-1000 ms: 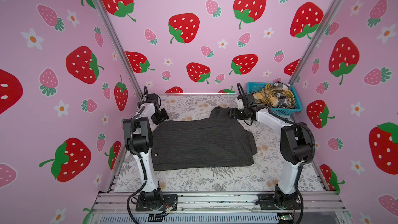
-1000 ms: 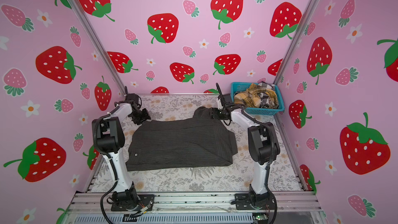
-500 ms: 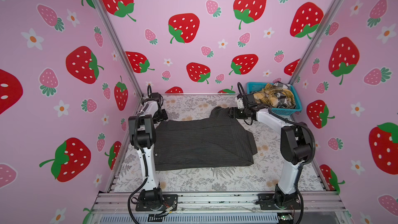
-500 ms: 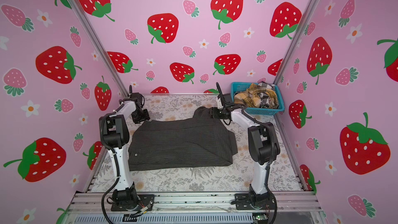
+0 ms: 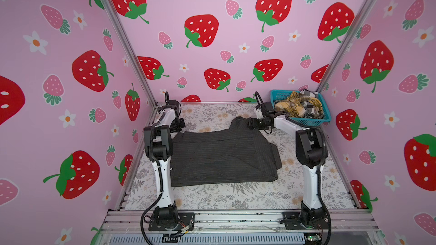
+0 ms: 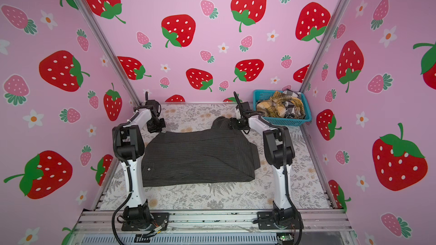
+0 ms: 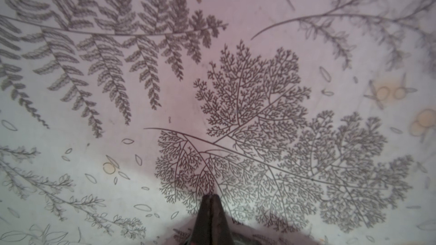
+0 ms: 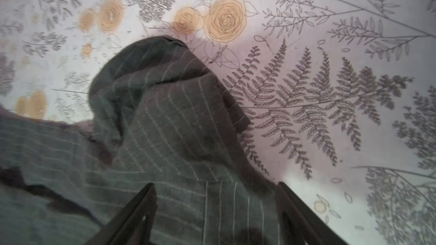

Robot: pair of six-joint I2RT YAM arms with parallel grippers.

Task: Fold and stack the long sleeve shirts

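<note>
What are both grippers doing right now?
Left gripper: closed, nothing visibly held.
Right gripper: open over the charcoal pinstriped shirt.

Charcoal pinstriped shirt (image 5: 224, 159) lies spread across the middle of the floral tabletop (image 5: 212, 199), folded into a broad flat slab, with one pale button showing near its left edge. A bunched hump of cloth rises at its far right corner. In the turquoise basket (image 5: 278, 95) at the far right, the mustard-yellow plaid shirt (image 5: 295, 107) sits crumpled, tangled with the black-and-white checked shirt (image 5: 309, 111)

Floral table (image 5: 212, 199), pinstriped shirt (image 5: 224, 159), turquoise basket (image 5: 309, 120)
</note>
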